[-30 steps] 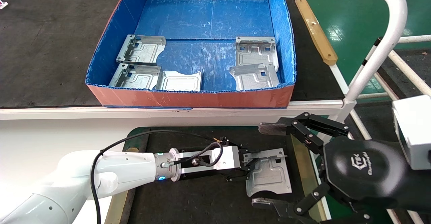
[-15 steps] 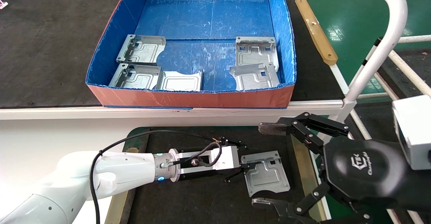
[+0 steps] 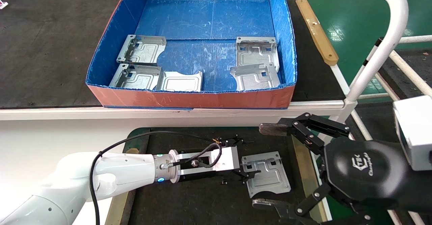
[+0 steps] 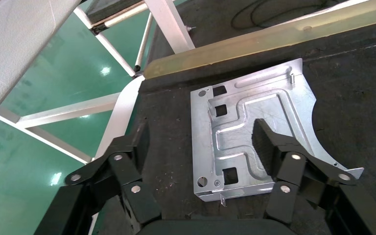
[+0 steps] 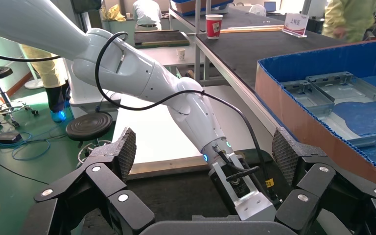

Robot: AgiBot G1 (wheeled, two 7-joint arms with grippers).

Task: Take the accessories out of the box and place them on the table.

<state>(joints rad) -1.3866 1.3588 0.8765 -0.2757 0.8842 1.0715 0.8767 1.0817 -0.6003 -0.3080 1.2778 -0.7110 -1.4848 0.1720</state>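
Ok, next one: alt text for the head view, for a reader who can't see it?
The left gripper hangs open over one silver plate lying flat on the dark mat of the near table. Behind, five more plates lie in the blue box. The right gripper is open, parked beside the plate.
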